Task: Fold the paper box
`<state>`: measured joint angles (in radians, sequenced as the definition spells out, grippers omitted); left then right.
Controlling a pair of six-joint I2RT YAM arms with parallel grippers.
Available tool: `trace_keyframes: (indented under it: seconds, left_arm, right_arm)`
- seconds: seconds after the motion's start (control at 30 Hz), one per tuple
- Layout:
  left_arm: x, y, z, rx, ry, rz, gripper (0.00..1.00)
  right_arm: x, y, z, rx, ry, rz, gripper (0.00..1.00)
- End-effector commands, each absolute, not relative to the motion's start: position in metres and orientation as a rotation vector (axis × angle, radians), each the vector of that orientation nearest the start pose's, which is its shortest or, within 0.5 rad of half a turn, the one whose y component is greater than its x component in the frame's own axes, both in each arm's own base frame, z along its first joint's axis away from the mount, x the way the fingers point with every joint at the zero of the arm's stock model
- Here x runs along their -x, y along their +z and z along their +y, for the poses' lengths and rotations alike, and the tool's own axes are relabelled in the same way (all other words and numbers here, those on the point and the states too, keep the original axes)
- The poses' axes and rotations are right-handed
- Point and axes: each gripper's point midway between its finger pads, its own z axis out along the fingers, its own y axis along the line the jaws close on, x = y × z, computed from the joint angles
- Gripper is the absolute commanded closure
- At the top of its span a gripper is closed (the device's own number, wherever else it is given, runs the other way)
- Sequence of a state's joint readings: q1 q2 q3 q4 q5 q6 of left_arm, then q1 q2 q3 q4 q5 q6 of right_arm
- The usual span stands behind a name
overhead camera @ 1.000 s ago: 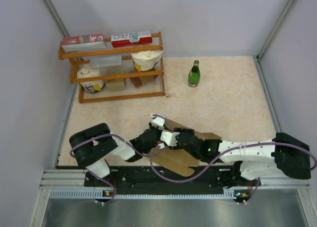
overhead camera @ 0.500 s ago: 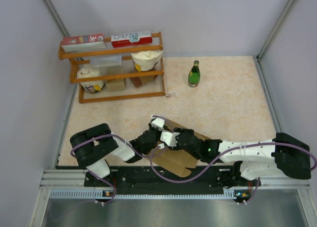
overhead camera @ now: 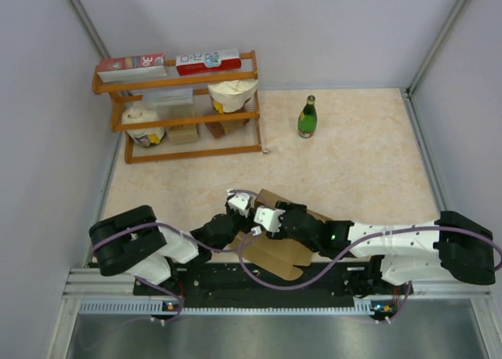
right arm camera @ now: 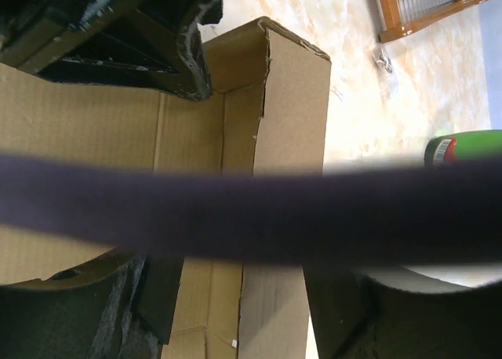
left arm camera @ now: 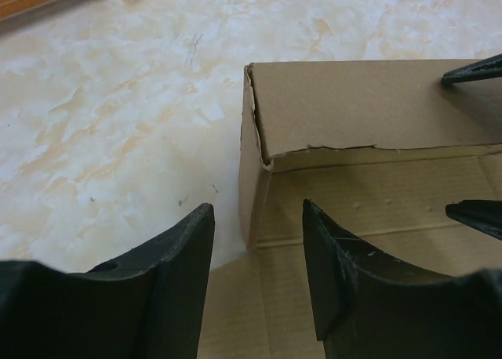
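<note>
The paper box (overhead camera: 278, 253) is plain brown cardboard lying partly folded at the near table edge, with one long wall raised. My left gripper (overhead camera: 239, 212) is open and empty. In the left wrist view (left arm camera: 257, 218) it hovers over the flat sheet just short of the raised wall's corner (left arm camera: 259, 132). My right gripper (overhead camera: 259, 224) reaches in from the right. In the right wrist view (right arm camera: 243, 296) it is open and straddles the raised wall (right arm camera: 290, 85). Its fingertips (left arm camera: 471, 69) show at the right of the left wrist view.
A wooden shelf (overhead camera: 184, 108) with cartons and bags stands at the back left. A green bottle (overhead camera: 307, 116) stands at the back middle. A blurred purple cable (right arm camera: 251, 210) crosses the right wrist view. Grey walls close in both sides.
My left arm has swung left and its gripper has drawn back from the box corner. The right arm and the box have barely moved.
</note>
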<state>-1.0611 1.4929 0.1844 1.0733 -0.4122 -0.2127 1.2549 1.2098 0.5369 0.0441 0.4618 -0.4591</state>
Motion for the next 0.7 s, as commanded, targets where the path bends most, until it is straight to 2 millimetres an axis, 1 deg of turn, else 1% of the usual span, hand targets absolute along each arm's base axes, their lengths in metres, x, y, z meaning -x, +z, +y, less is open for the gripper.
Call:
trace_keyframes:
  seconds: [0.0, 0.13, 0.3, 0.33, 0.37, 0.57, 0.67]
  left_arm:
    - [-0.206, 0.071, -0.271, -0.469, -0.639, 1.75, 0.47]
    - [-0.197, 0.067, -0.264, -0.459, -0.651, 1.803, 0.46]
    - [-0.191, 0.072, -0.253, -0.42, -0.66, 1.825, 0.46]
    - [-0.189, 0.07, -0.25, -0.417, -0.658, 1.841, 0.46]
    - [-0.188, 0.074, -0.249, -0.403, -0.67, 1.834, 0.46]
    - [-0.185, 0.078, -0.238, -0.351, -0.688, 1.839, 0.46]
    - [-0.183, 0.08, -0.237, -0.341, -0.696, 1.834, 0.46]
  right_arm:
    - [-0.184, 0.11, 0.281, 1.354, 0.042, 1.563, 0.41]
    - [-0.183, 0.109, 0.281, 1.346, 0.05, 1.568, 0.39]
    - [-0.182, 0.108, 0.283, 1.345, 0.067, 1.57, 0.39]
    - [-0.181, 0.106, 0.283, 1.349, 0.071, 1.572, 0.38]
    - [-0.18, 0.105, 0.283, 1.351, 0.074, 1.573, 0.38]
    - [-0.177, 0.098, 0.284, 1.372, 0.091, 1.591, 0.38]
    - [-0.175, 0.095, 0.285, 1.379, 0.102, 1.598, 0.39]
